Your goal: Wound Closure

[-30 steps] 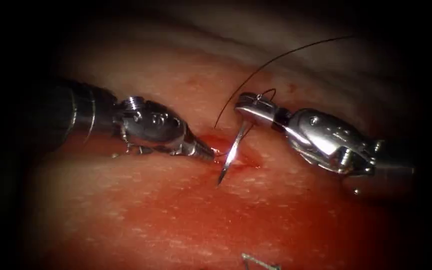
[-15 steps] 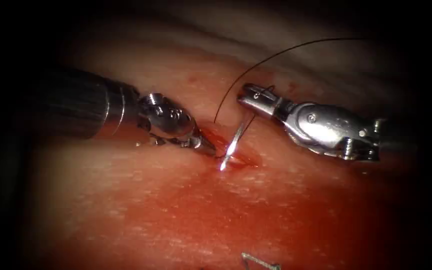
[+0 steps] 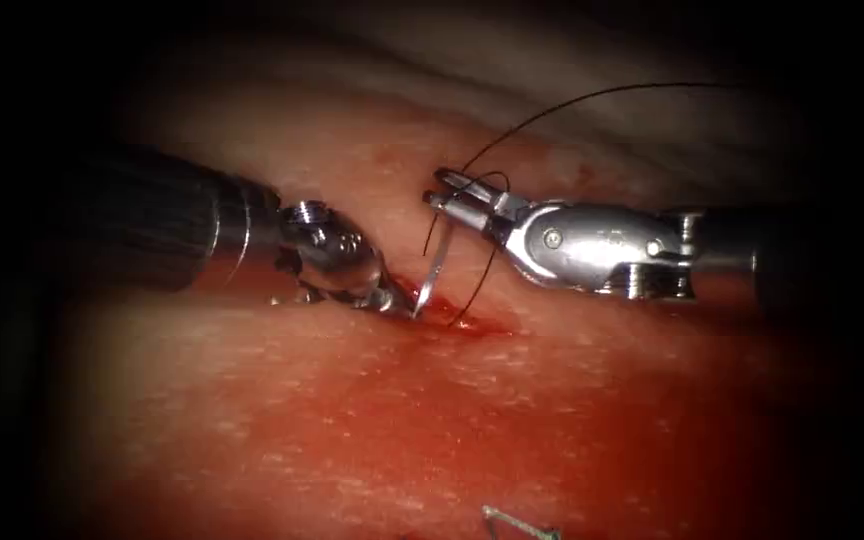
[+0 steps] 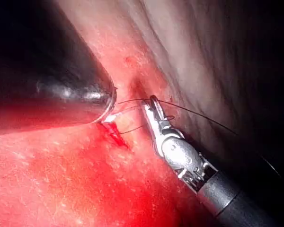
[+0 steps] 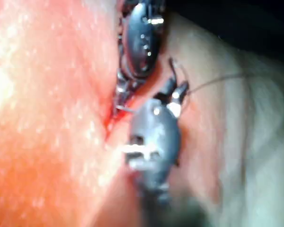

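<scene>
now the right hand [image 3: 439, 191] holds the needle [image 3: 433, 272] near its tail, tip down at the cut [image 3: 457, 318]; the left hand [image 3: 392, 298], nearer the tip, cannot be judged; thread [image 3: 572, 103] trails right.

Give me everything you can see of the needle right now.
The needle is a thin, curved, shiny steel sliver. The right gripper holds it near its thread end, jaws parted. It slants down and leftward to the cut, its tip at the left edge beside the left gripper. Whether the tip has entered the tissue is unclear. Dark thread trails from it.
</scene>
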